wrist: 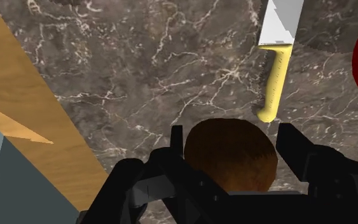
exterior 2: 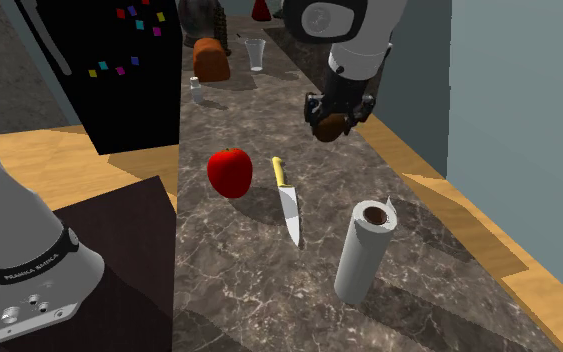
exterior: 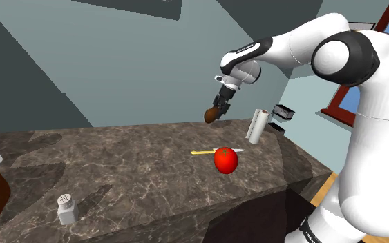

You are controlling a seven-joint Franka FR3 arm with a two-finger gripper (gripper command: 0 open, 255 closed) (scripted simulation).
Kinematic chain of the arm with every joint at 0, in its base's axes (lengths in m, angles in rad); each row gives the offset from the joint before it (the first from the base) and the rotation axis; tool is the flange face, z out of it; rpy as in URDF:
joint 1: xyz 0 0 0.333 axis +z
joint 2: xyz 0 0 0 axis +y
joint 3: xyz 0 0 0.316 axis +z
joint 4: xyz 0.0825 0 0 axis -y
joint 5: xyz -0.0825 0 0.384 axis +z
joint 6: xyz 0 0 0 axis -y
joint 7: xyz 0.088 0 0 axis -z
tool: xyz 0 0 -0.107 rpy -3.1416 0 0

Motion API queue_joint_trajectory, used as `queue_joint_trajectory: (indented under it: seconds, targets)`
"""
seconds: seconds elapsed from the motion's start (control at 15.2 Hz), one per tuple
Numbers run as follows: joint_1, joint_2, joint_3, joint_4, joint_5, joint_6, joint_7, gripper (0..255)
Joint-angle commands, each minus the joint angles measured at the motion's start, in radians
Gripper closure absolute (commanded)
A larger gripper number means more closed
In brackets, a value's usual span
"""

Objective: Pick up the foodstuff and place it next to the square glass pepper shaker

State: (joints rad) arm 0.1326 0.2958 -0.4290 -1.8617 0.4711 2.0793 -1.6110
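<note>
Black fingers [wrist: 176, 146] clasp the brown round foodstuff [wrist: 231, 156], with the gripper [exterior: 215, 112] aloft over the counter's [exterior: 137, 172] far side. In the shoulder view the pepper shaker [exterior: 67, 207] stands at 8 o'clock from it, well apart, near the front edge. Bare counter lies between; red fruit [exterior: 226, 160] and knife [exterior: 210, 151] sit at 6 o'clock, off that line.

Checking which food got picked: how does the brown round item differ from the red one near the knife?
The dull brown round foodstuff is clasped between the black fingers, up above the marbled counter. The glossy red round fruit rests on that counter, ungripped, beside the yellow-handled knife. Both are roundish.
</note>
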Motion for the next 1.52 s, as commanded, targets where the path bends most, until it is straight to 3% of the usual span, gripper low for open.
queue_joint_trajectory:
  seconds: [0.0,0.13,0.79,1.45]
  targets:
    - [0.002,-0.008,-0.002,0.015,-0.009,-0.021,0.012,255]
    - [0.002,-0.016,-0.004,0.023,-0.015,-0.034,0.019,255]
    - [0.168,-0.186,0.072,-0.204,-0.077,0.114,0.242,255]
    - [0.306,-0.261,0.182,-0.310,-0.113,0.224,0.489,255]
